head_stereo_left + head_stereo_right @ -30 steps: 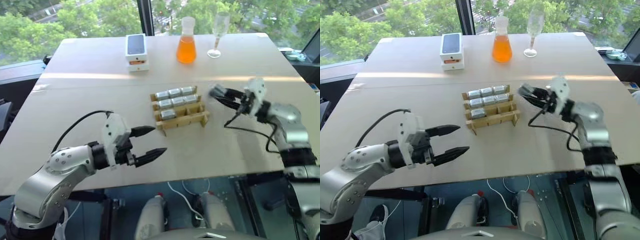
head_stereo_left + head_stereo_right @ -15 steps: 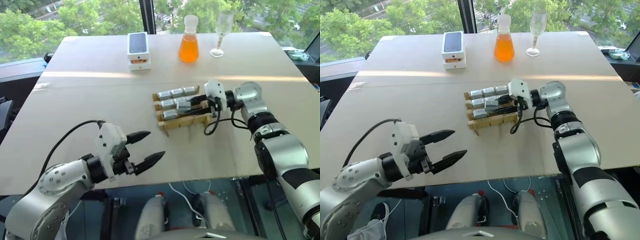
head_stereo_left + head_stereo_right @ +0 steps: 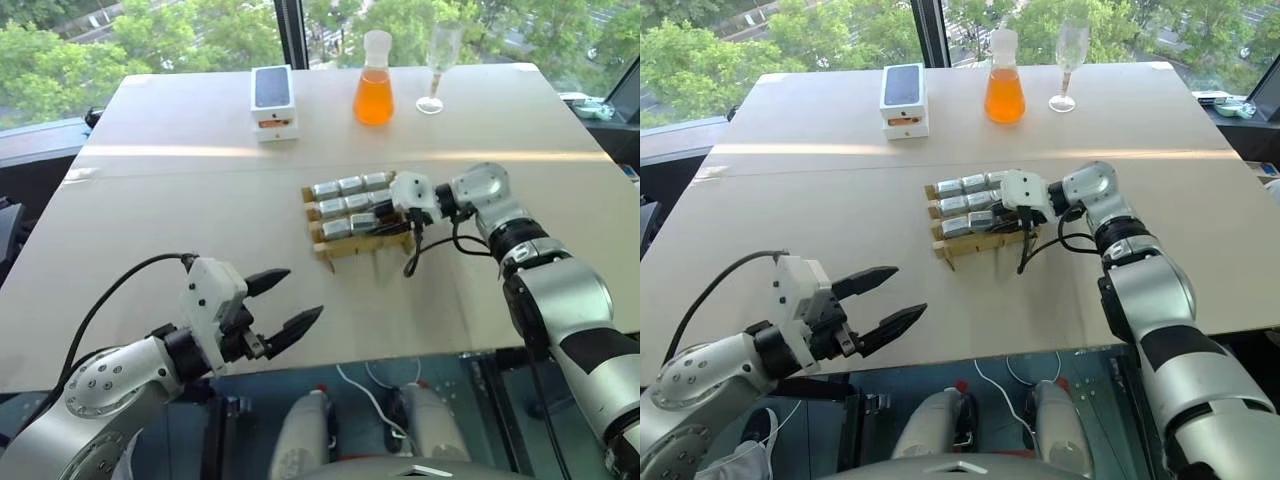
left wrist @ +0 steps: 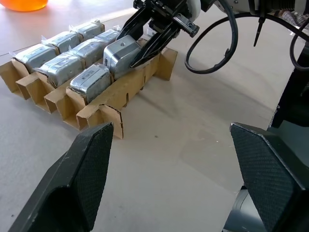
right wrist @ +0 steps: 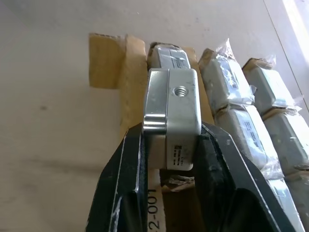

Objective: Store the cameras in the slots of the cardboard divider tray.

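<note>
Now camera [image 5: 172, 116] clamped between right fingers [image 5: 126, 193] — above tray [image 4: 104, 104] front row

Far end of my pale wooden counter [image 3: 200, 220]: a white phone box with a black top [image 3: 272, 100], a glass flask of orange liquid [image 3: 374, 82], and a clear stemmed glass [image 3: 437, 62] just beside it. Green trees [image 3: 60, 60] out the window.

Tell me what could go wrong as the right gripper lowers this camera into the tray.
The camera in the right gripper hangs over the front row beside a seated camera; it could catch on that one or on a divider strip. The cardboard divider tray looks light, so a push may slide it.
</note>
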Controlling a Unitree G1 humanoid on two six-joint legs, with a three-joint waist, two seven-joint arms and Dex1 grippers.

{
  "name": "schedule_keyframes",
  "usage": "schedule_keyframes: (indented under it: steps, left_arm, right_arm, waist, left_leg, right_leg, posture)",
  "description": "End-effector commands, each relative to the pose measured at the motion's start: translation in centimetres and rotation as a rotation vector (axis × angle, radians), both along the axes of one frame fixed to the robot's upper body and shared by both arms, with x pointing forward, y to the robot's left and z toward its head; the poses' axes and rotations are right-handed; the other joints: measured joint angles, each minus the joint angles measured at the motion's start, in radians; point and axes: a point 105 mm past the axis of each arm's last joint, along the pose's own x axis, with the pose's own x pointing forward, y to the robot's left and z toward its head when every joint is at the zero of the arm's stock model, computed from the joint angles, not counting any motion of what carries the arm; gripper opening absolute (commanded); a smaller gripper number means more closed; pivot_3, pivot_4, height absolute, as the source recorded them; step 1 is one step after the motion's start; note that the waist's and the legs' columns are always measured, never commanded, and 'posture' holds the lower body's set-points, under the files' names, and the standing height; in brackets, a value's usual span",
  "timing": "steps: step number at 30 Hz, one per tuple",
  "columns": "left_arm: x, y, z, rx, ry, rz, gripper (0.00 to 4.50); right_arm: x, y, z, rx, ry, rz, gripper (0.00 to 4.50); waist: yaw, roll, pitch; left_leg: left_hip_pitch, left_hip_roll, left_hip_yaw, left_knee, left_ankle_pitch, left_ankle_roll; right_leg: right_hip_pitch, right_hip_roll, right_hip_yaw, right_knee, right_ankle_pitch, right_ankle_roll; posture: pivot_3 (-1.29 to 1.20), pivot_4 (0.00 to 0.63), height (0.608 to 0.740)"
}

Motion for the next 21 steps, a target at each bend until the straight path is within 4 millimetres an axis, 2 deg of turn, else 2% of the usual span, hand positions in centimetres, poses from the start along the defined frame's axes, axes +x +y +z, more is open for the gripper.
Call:
schedule_keyframes:
  steps: [1, 7, 11, 12, 13, 17, 19, 21]
  left_arm:
    - [-0.3, -0.4, 1.2, 0.004, -0.054, -0.027, 3.98]
    - [-0.2, -0.4, 1.3, 0.003, -0.058, -0.028, 3.98]
    - [-0.1, -0.4, 1.3, 0.003, -0.059, -0.029, 3.98]
    - [-0.1, -0.4, 1.2, 0.003, -0.059, -0.03, 3.98]
    - [-0.1, -0.5, 1.2, 0.002, -0.06, -0.031, 3.98]
    - [0.1, -0.6, 1.3, -0.001, -0.062, -0.039, 3.98]
    - [0.1, -0.7, 1.3, -0.003, -0.063, -0.042, 3.98]
    - [0.2, -0.8, 1.2, -0.005, -0.057, -0.051, 3.98]
  right_arm:
    - [0.4, 0.9, 1.2, -0.02, -0.094, 0.01, 0.76]
    - [-0.2, 0.6, 0.4, -0.085, -0.056, 0.059, 0.76]
    - [-0.5, 0.6, 0.6, -0.057, -0.011, 0.071, 0.76]
    - [-0.5, 0.6, 0.6, -0.056, 0.005, 0.071, 1.85]
    - [-0.5, 0.5, 0.5, -0.059, 0.022, 0.07, 2.03]
    - [-0.1, 0.5, 0.9, -0.014, 0.045, 0.026, 3.74]
    - [0.3, 0.7, 1.4, 0.023, 0.03, -0.004, 4.48]
    - [0.5, 0.8, 2.9, 0.089, 0.022, -0.013, 4.48]
  waist:
    - [0.0, 0.0, 0.0]
    - [-0.003, 0.0, 0.0]
    - [-0.002, 0.0, 0.0]
    - [-0.002, 0.0, 0.0]
    - [-0.002, 0.0, 0.0]
    - [-0.002, 0.001, 0.0]
    - [-0.001, 0.001, 0.0]
    - [-0.001, 0.001, 0.0]
  left_leg:
    - [0.0, 0.0, 0.0, 0.0, 0.0, 0.0]
    - [0.0, 0.0, 0.0, 0.0, 0.0, 0.0]
    - [0.0, 0.0, 0.0, 0.0, 0.0, 0.0]
    - [0.0, 0.0, 0.0, 0.0, 0.0, 0.0]
    - [0.0, 0.0, 0.0, 0.0, 0.0, 0.0]
    - [-0.001, 0.0, 0.0, 0.0, 0.0, 0.0]
    - [-0.001, 0.0, 0.0, 0.0, 0.0, 0.0]
    - [-0.001, 0.0, 0.0, 0.0, 0.0, 0.0]
  right_leg:
    - [0.0, 0.0, 0.0, 0.0, 0.0, 0.0]
    - [0.0, 0.0, 0.0, 0.0, 0.0, 0.0]
    - [0.0, 0.0, 0.0, 0.0, 0.0, 0.0]
    - [0.0, 0.0, 0.0, -0.001, 0.0, 0.0]
    - [0.0, 0.0, 0.0, -0.001, 0.0, 0.0]
    - [0.0, 0.0, -0.001, -0.001, 0.0, 0.0]
    - [0.0, 0.0, -0.001, -0.001, 0.0, 0.0]
    - [0.0, 0.0, -0.001, -0.001, 0.0, 0.0]
  posture:
    - [0.0, 0.15, 0.74]
    - [0.0, 0.15, 0.74]
    - [0.0, 0.15, 0.74]
    - [0.0, 0.15, 0.74]
    - [0.0, 0.15, 0.74]
    - [0.0, 0.15, 0.74]
    - [0.0, 0.15, 0.74]
    - [0.0, 0.15, 0.74]
